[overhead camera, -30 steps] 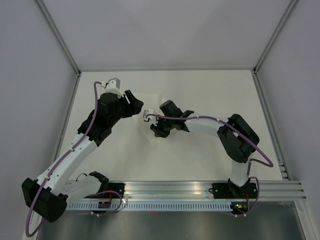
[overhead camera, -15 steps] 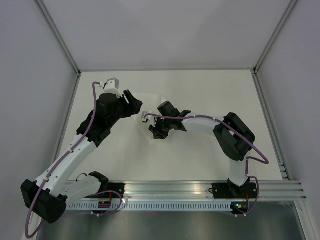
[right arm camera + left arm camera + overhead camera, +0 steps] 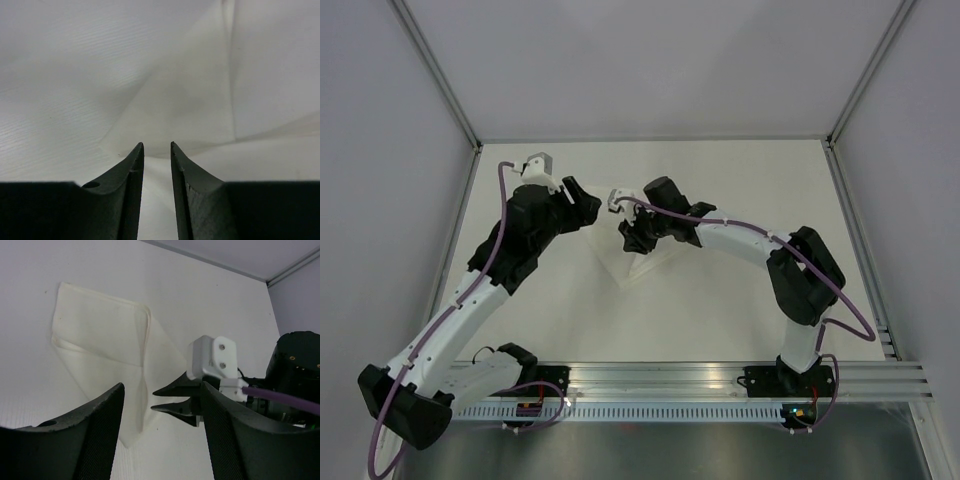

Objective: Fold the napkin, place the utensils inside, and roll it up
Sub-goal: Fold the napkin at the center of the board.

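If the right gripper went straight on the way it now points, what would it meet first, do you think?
Most likely the soft white cloth napkin, whose creased fold lies just beyond the right gripper; how near it is remains unclear.

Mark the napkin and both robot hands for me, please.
napkin (image 3: 100, 335): left wrist view, on the flat cloth near its middle.
left hand (image 3: 588, 200): top external view, midway between its fingertips.
right hand (image 3: 156, 145): right wrist view, in the narrow gap between its fingertips.
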`<state>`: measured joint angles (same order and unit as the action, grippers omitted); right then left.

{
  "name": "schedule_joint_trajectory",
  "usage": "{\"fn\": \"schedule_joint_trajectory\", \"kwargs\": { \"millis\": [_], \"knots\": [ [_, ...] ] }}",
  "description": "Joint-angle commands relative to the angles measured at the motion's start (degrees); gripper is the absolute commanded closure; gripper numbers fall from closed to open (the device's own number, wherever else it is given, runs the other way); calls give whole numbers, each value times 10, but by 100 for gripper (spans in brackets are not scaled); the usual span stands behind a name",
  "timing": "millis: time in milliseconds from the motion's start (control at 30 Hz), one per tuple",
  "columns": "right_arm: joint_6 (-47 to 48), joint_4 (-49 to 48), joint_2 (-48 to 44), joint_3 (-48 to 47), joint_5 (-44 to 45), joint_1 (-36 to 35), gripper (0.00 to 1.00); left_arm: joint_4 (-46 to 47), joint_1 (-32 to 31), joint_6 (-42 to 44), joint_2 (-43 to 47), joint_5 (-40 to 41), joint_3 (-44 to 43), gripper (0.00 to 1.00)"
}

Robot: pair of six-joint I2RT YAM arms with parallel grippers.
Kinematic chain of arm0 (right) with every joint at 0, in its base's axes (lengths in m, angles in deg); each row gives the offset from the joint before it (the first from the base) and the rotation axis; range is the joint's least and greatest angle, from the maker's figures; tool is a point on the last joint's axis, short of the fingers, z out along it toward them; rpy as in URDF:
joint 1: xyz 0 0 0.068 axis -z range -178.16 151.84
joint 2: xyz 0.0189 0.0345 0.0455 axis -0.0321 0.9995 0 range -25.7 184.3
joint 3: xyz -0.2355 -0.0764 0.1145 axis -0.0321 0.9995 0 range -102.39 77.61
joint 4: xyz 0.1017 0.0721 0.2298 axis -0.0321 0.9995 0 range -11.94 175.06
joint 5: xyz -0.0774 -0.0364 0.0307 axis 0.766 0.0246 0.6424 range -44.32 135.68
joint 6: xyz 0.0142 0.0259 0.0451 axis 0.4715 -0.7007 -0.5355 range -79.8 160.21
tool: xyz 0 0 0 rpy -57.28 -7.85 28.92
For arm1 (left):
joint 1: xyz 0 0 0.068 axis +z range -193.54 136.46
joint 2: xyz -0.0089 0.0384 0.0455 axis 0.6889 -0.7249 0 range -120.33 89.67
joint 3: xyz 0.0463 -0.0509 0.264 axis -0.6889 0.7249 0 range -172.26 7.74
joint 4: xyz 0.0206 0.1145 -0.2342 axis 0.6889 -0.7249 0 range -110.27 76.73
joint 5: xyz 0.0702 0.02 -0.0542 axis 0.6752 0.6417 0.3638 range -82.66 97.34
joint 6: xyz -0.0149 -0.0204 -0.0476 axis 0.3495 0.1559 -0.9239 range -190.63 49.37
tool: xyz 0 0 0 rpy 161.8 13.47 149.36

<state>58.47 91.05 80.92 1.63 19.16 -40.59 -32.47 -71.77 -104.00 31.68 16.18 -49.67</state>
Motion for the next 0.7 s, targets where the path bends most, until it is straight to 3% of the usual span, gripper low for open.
{"fn": "schedule_joint_trajectory", "kwargs": {
  "millis": [0, 67, 233, 433, 667],
  "knots": [
    [-29, -4, -29, -31, 3, 32, 66, 0, 5, 5, 7, 35, -21, 33],
    [-40, 0, -27, -42, 21, 53, 66, 4, 5, -12, 0, 75, -1, 36],
    [-52, 24, 8, -75, 45, 118, 66, 52, 33, -64, -36, 87, 51, 45],
    [-39, 49, 59, -98, 88, 159, 65, 79, 68, -105, -137, 90, 70, 46],
    [-20, 77, 112, -116, 46, 184, 58, 115, 82, -130, -254, 78, 76, 48]
  ]
}}
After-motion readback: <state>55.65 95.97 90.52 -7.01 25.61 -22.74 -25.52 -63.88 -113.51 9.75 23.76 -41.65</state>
